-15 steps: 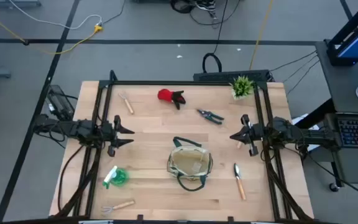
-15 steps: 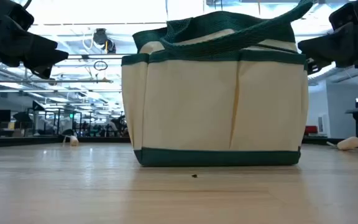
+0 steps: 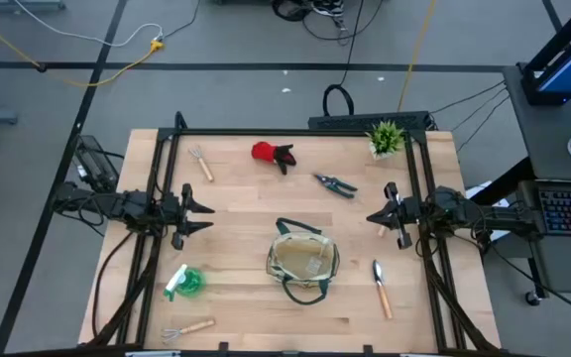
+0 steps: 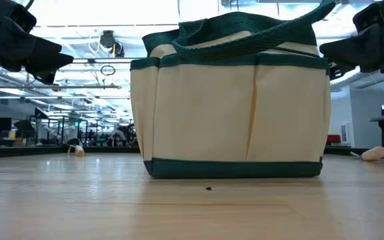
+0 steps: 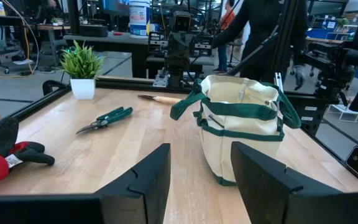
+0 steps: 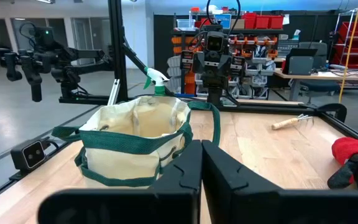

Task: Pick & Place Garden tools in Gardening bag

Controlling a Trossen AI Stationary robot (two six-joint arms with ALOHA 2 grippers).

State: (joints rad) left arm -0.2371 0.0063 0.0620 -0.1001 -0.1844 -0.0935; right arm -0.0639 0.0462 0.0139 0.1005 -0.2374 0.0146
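The beige gardening bag (image 3: 303,263) with dark green trim stands upright and open at the table's near middle; it also shows in the low view (image 4: 232,113). A red-black glove (image 3: 271,154), dark shears (image 3: 335,184) and a wooden-handled rake (image 3: 201,162) lie at the far side. A trowel (image 3: 380,288) lies right of the bag. A green spray bottle (image 3: 184,283) and a fork (image 3: 188,328) lie at the near left. My left gripper (image 3: 211,213) is open and empty, left of the bag. My right gripper (image 3: 370,216) is shut and empty, right of the bag.
A small potted plant (image 3: 387,137) stands at the far right corner. A short wooden stick (image 3: 382,230) lies under my right gripper. A black frame (image 3: 295,132) runs along the table's edges. Bare wood lies between the bag and the far tools.
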